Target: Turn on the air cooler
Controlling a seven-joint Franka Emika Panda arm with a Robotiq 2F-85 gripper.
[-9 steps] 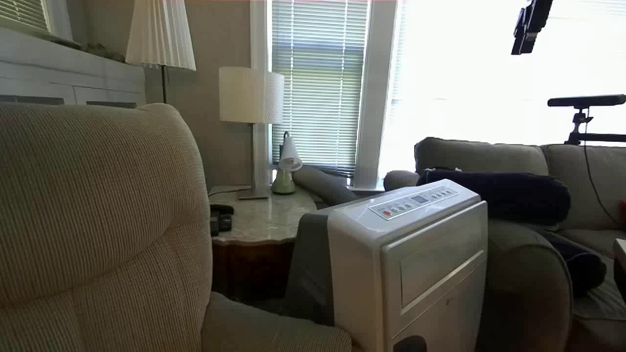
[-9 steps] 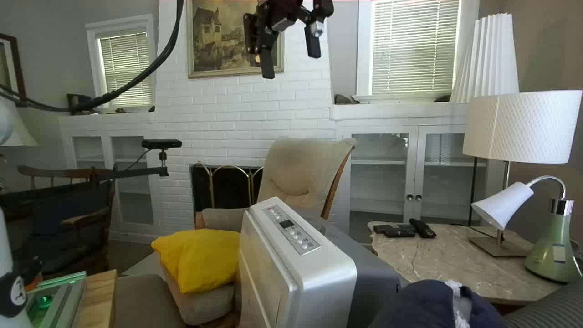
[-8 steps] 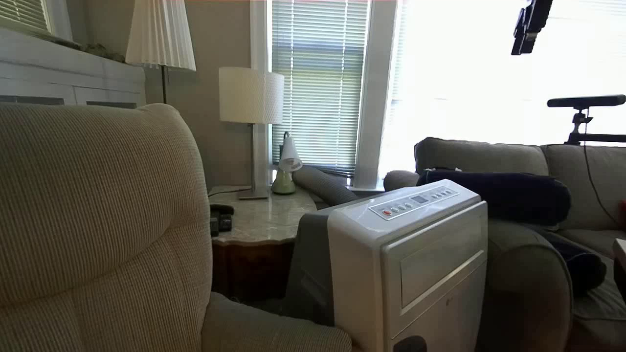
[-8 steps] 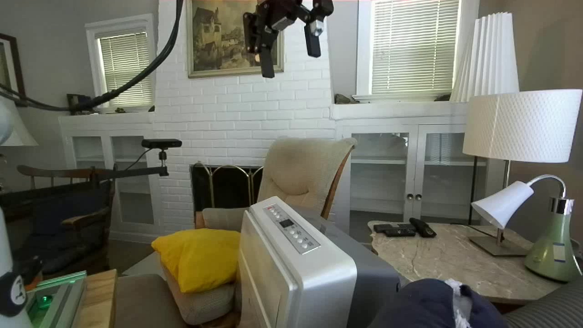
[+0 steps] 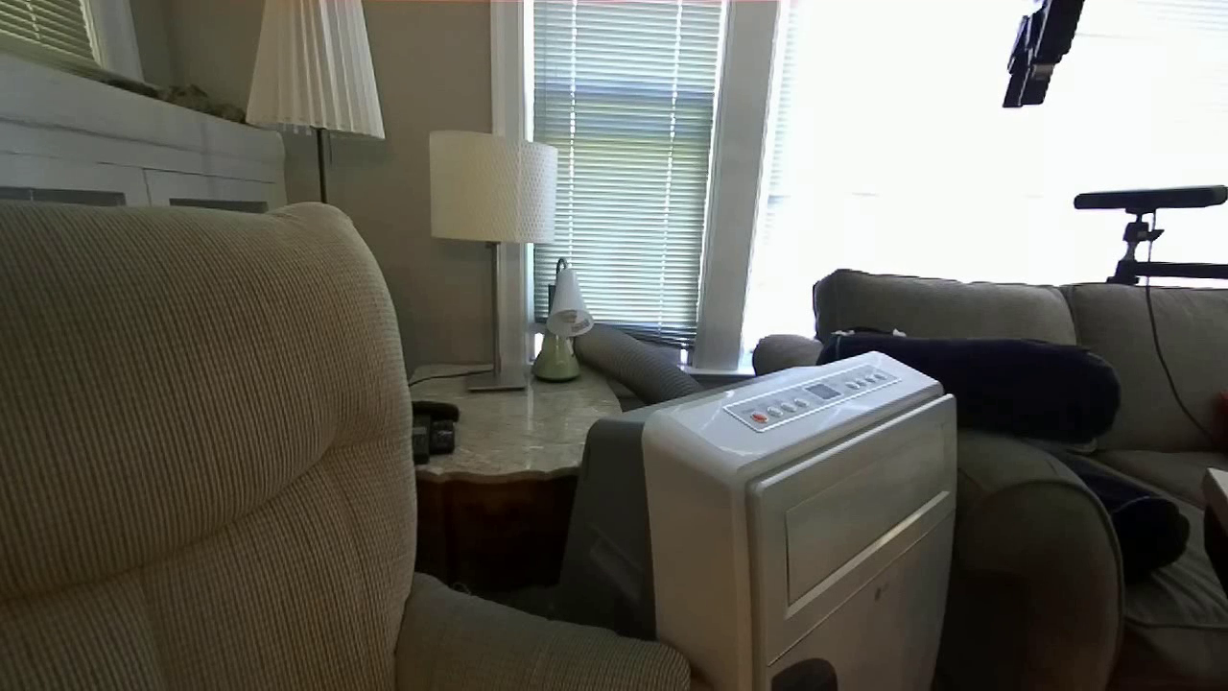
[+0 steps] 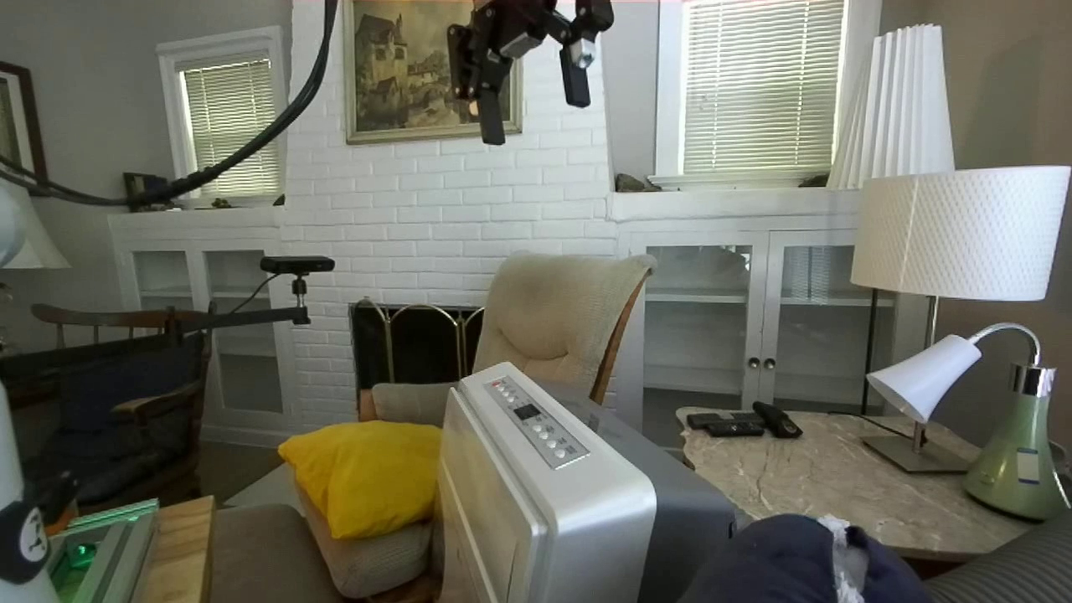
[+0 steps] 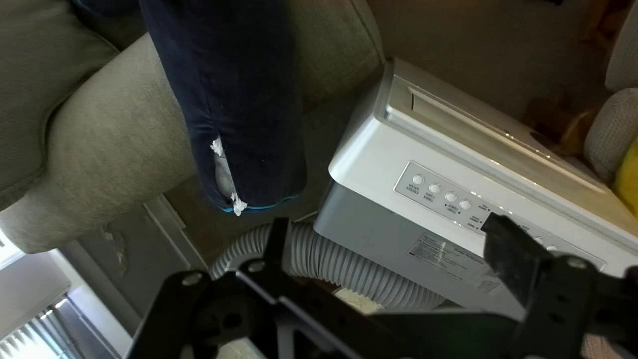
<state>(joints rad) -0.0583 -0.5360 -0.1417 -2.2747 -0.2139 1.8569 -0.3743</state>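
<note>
The white air cooler (image 5: 854, 547) stands on the floor and shows in both exterior views (image 6: 603, 511) and in the wrist view (image 7: 369, 159). Its sloped top bears a grey control panel (image 5: 811, 396) with round buttons, a small dark display (image 6: 528, 411) and a red button (image 5: 759, 417) at one end. My gripper (image 6: 534, 113) is open and empty, pointing down, high above the cooler and apart from it. Only part of the gripper (image 5: 1027, 91) shows at the top right of an exterior view. In the wrist view, one finger of the gripper (image 7: 384, 227) hides the panel's middle.
A beige armchair (image 5: 211, 413) stands beside the cooler. A grey ribbed hose (image 7: 359, 271) runs behind it. A marble-topped side table (image 6: 804, 477) holds lamps and remotes. A dark blue cushion (image 7: 239, 99) lies on the sofa arm (image 7: 124, 129). A yellow pillow (image 6: 368, 477) lies near the cooler's front.
</note>
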